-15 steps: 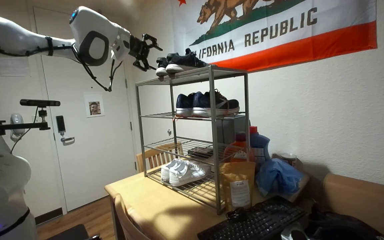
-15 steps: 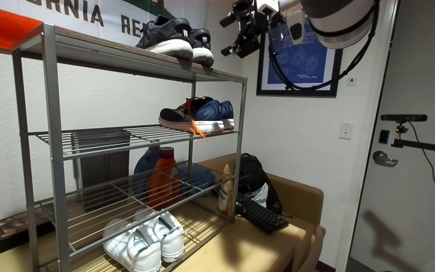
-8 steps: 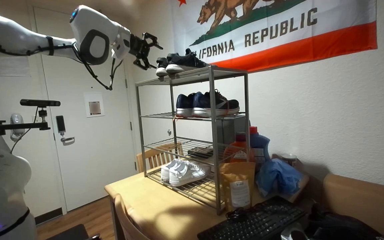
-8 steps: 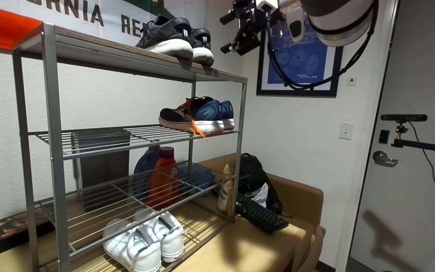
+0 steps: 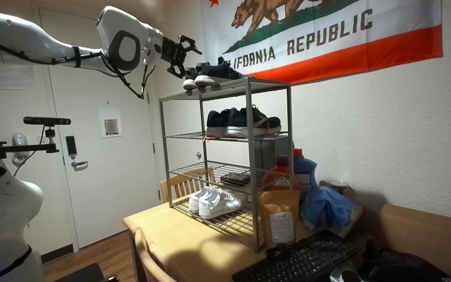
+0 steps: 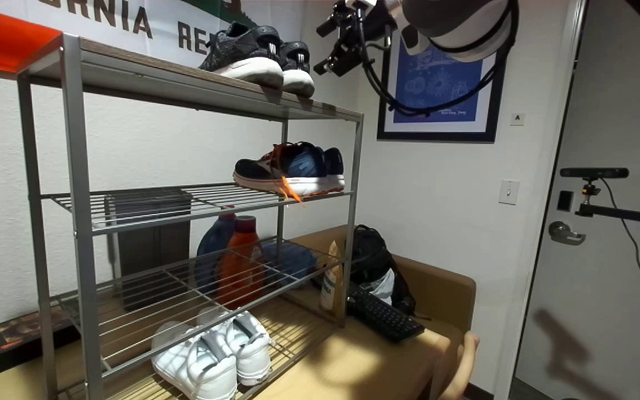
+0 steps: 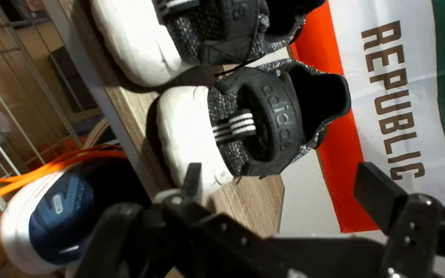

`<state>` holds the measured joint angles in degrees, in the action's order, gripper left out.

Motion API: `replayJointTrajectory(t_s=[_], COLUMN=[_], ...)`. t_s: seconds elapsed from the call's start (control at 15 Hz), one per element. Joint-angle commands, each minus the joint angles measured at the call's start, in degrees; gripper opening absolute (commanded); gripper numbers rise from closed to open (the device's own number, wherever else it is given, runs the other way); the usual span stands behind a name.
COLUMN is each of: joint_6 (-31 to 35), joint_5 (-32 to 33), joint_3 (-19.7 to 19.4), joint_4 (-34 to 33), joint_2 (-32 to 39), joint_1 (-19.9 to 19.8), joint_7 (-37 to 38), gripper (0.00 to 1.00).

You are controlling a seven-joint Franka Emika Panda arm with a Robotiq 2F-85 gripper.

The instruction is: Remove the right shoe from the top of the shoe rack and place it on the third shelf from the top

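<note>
- right shoe: on top of the rack, heel at the front edge, just ahead of the gripper and, by both exterior views, a little lower.
- long axis: front to back, heel towards the gripper, toe towards the flag. the heel looks like the end to take.
- gripper: jaws spread wide apart, nothing held. in the wrist view one jaw is level with the white sole, its mate out past the collar; i cannot tell if either touches.
- the spread runs more up the heel than across it, so a turn of the wrist may be called for.
- twin: close beside, on the robot's left of the right shoe; a grip across the heel could nudge it.
- third shelf: well below, between the second shelf with the blue pair and the tier with the white pair.
- likely way: out from the front edge, down past the blue pair, then in. the orange lace hangs over that edge and could snag.
- orange bottle: seems to stand behind the third shelf, so a deep push might reach it.
</note>
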<state>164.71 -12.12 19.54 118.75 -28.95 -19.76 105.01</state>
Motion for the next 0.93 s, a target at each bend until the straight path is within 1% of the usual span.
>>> replayJointTrajectory(t_s=[0.0,0.27,0.33,0.47,0.67,0.87], joint_6=[-2.8,-3.7,-3.9,-4.0,-4.0,-3.9], joint_5=[2.5,2.6,2.5,2.1,1.7,1.5], joint_3=[4.1,7.3,7.9,8.6,8.9,8.7], joint_4=[-5.9,-8.3,-8.6,-8.9,-8.6,-8.3], joint_2=[3.0,4.1,4.2,4.4,4.4,4.2], joint_1=[-4.9,-7.3,-7.8,-8.2,-8.5,-8.4], joint_7=[4.5,4.6,4.6,4.2,3.8,3.6], gripper=[1.00,0.99,0.78,0.71,0.46,0.25])
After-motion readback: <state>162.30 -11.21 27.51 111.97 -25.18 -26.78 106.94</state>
